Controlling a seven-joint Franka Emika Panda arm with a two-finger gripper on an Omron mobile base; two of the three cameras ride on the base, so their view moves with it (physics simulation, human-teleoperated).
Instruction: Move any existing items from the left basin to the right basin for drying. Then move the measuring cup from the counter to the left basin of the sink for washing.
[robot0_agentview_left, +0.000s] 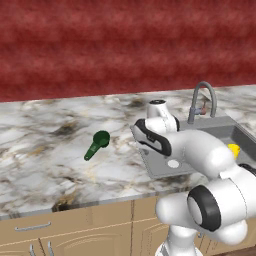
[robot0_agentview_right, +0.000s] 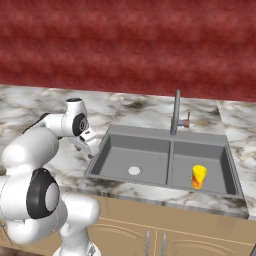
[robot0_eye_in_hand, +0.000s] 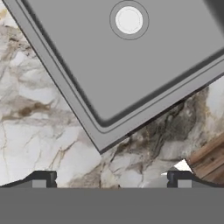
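My gripper (robot0_eye_in_hand: 111, 183) hangs with jaws spread wide and empty over the counter (robot0_agentview_left: 45, 150), beside the near corner of the left basin (robot0_agentview_right: 120, 155). The yellow cup (robot0_agentview_right: 198, 176) stands in the right basin (robot0_agentview_right: 212, 155), so I judge the first step done. Next I must reach left for the green measuring cup (robot0_agentview_left: 97, 145) lying on the marble. I can read no writing anywhere.

The measuring cup (robot0_agentview_left: 97, 144) is dark green. The small cup (robot0_agentview_right: 198, 177) is yellow with a red-orange mark. The sink (robot0_agentview_right: 150, 133) is grey; the counter (robot0_agentview_left: 45, 145) is white-and-grey marble with dark and tan veins.
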